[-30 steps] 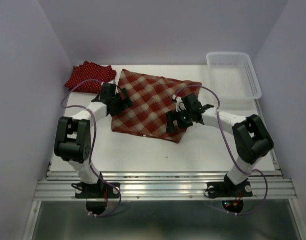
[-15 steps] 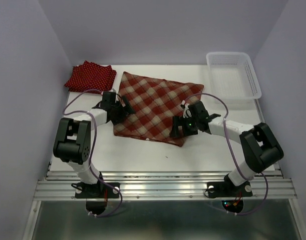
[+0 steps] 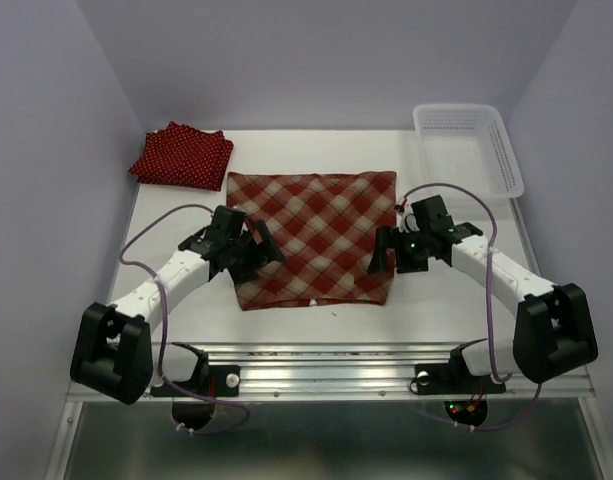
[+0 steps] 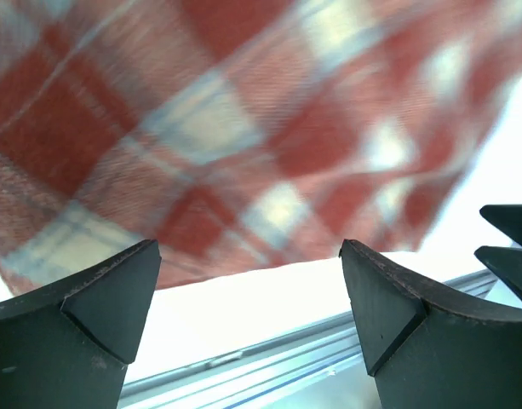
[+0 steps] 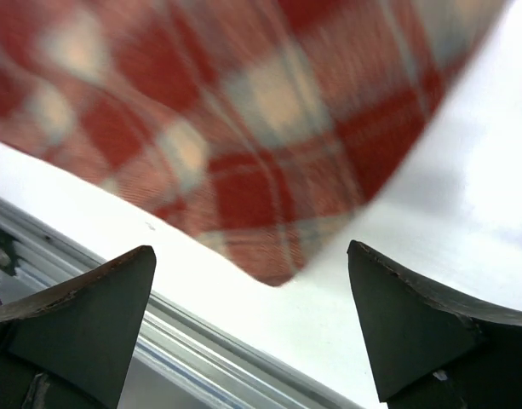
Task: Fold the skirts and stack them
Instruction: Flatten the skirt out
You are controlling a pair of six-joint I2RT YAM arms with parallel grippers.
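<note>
The red-and-cream plaid skirt (image 3: 316,232) lies flat in the middle of the table, its edges square to the table's near edge. My left gripper (image 3: 254,250) is open over the skirt's left edge. In the left wrist view (image 4: 249,256) the jaws stand wide apart and empty, with the blurred plaid cloth (image 4: 243,128) beyond them. My right gripper (image 3: 382,250) is open at the skirt's right edge. In the right wrist view (image 5: 250,256) it is empty, with the skirt's near corner (image 5: 278,213) between the fingers. A folded dark red polka-dot pile (image 3: 181,153) lies at the back left.
A white mesh basket (image 3: 468,145) stands at the back right. The metal rail (image 3: 326,370) runs along the table's near edge, close below the skirt's hem. The enclosure's walls stand on both sides and at the back.
Both arms have drawn back toward the near edge. The plaid skirt has moved nearer with them and turned from a slant to lie square.
</note>
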